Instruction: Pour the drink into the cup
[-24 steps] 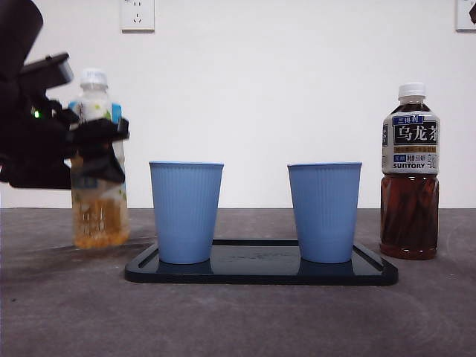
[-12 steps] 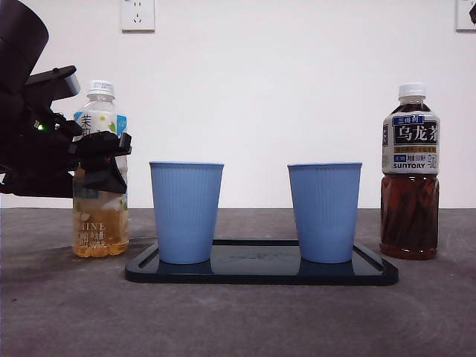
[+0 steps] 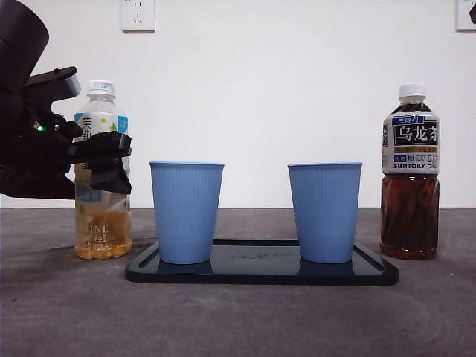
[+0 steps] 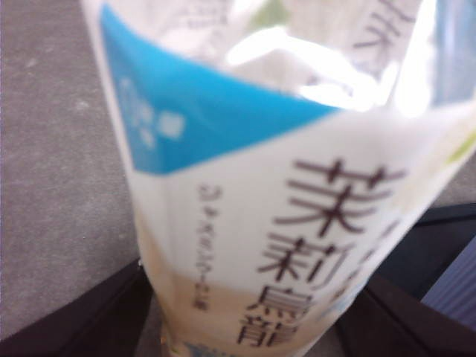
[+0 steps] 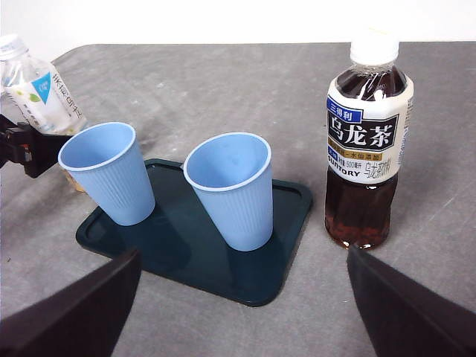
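A jasmine tea bottle with a white cap and pale yellow drink stands upright on the table, left of the tray. My left gripper is opening around its label; the left wrist view shows the bottle filling the space between both jaws. Two blue cups stand on the black tray; from the right wrist view both cups look empty. My right gripper hangs open above the table's near side, holding nothing.
A capped dark oolong tea bottle stands right of the tray, also seen in the right wrist view. A white wall with sockets closes off the back. Grey tabletop runs in front of the tray.
The jasmine bottle has gone from tilted and blurred to upright, shifting slightly right toward the tray and lower, with the left gripper moving along with it.
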